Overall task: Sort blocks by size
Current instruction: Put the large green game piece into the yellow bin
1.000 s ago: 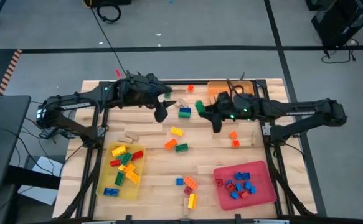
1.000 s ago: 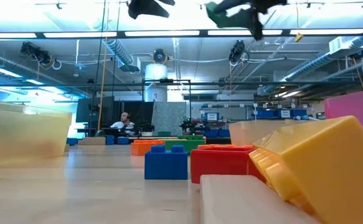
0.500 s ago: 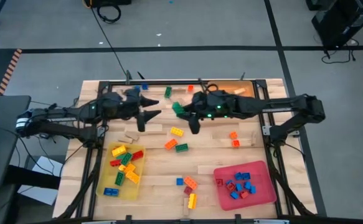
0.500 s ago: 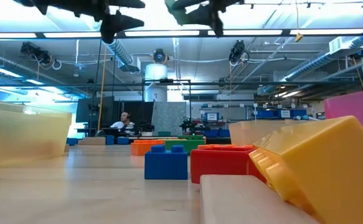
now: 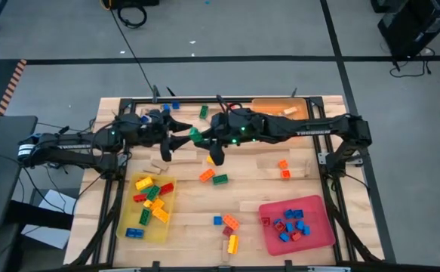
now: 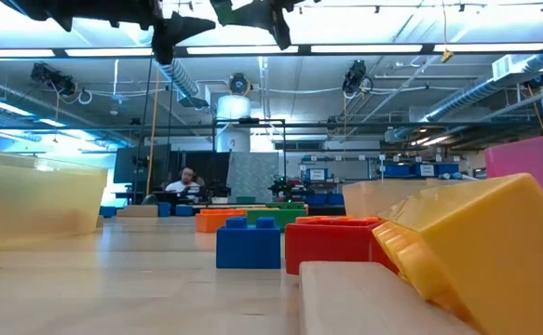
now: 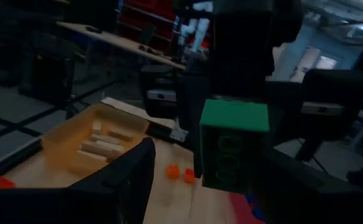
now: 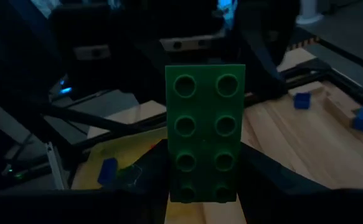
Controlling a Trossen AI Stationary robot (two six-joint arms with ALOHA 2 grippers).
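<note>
Glossy plastic green brick (image 8: 204, 130), pale wooden table (image 5: 265, 189)

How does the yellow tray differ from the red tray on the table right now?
The yellow tray sits at the table's left side and holds larger bricks in yellow, red, green and blue. The red tray sits at the right side and holds smaller bricks, only blue and red. Both are shallow plastic trays on the same long edge, each partly filled.

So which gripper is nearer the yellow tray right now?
Left. The left gripper hangs open just beyond the yellow tray, toward the table's far side. The right gripper, shut on a green block, is further over, toward the table's middle.
</note>
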